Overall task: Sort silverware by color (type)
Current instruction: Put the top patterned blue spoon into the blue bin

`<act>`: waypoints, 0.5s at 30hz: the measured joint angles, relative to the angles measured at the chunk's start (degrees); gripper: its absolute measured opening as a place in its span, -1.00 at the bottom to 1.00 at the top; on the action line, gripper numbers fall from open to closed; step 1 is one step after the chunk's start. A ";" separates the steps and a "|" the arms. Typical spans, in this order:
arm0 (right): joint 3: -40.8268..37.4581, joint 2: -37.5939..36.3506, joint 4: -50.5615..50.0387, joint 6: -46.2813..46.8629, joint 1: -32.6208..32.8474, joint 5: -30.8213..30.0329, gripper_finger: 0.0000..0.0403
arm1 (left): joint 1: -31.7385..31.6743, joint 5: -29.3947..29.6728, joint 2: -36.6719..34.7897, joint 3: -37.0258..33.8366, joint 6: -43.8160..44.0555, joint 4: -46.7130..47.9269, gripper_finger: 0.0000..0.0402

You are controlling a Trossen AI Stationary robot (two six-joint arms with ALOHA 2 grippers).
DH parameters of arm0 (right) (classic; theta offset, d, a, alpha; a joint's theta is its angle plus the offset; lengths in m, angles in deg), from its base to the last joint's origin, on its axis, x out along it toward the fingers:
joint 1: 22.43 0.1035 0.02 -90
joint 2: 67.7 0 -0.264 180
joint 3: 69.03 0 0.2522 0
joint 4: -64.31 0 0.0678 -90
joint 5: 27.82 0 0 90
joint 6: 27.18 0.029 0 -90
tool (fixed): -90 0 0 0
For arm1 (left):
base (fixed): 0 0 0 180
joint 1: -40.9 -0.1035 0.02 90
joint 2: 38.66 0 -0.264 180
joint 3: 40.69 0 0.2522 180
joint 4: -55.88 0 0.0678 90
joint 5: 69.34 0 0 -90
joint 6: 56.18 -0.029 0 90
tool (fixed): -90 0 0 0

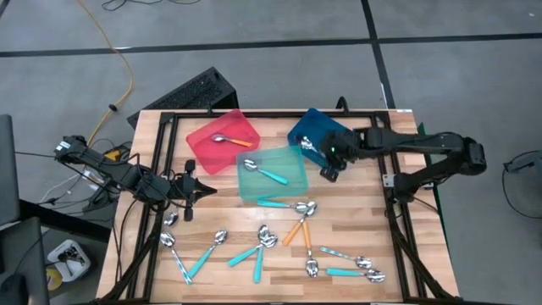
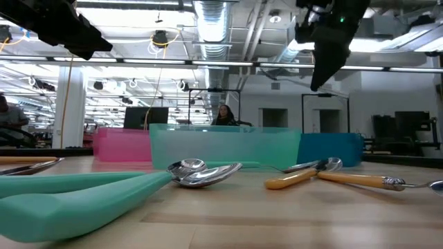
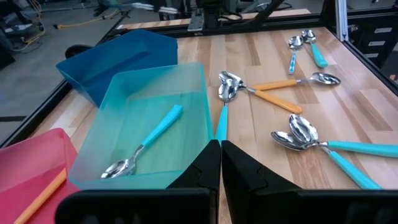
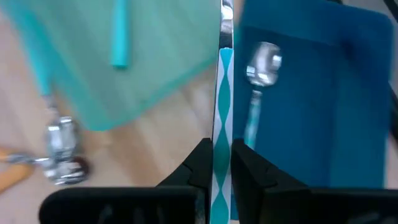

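Nearest on the table [image 1: 356, 212], unsorted spoons [image 1: 254, 254] lie scattered. Beyond them, the left gripper [image 1: 196, 188] hovers beside the teal tray [image 1: 292, 161], fingers pressed together, empty, apparently waiting. Farther off, the right gripper [image 4: 214, 163] pinches a pale blue patterned spoon [image 4: 223, 106] over the blue tray [image 4: 323, 93], presumably for release beside another spoon [image 4: 261, 68].

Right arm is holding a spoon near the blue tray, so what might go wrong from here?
1. The right gripper pinches the patterned-handled metal spoon over the seam between the dark blue plastic tray and the translucent teal plastic tray; released here, it might land in the wrong one.
2. The blue tray's spoon lies just beside it and could get knocked.
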 joint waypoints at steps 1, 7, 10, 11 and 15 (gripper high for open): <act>0.00 0.13 -0.03 -1.14 -1.40 0.59 -0.70 | 0.00 0.00 -0.02 0.02 0.00 0.00 -1.00; 0.00 0.19 0.25 -7.10 -9.19 1.79 -0.70 | 0.01 0.02 -0.02 0.01 0.00 0.68 -1.00; 0.00 0.17 0.28 -10.02 -12.88 3.29 -0.70 | 0.00 0.01 0.00 0.01 0.04 1.63 -1.00; 0.00 0.17 0.28 -11.16 -14.14 3.92 -0.70 | 0.00 0.02 0.00 0.02 0.04 1.63 -1.00; 0.00 1.82 0.70 -13.62 -18.57 5.69 -0.70 | 0.00 0.31 0.00 0.02 -0.13 1.62 -1.00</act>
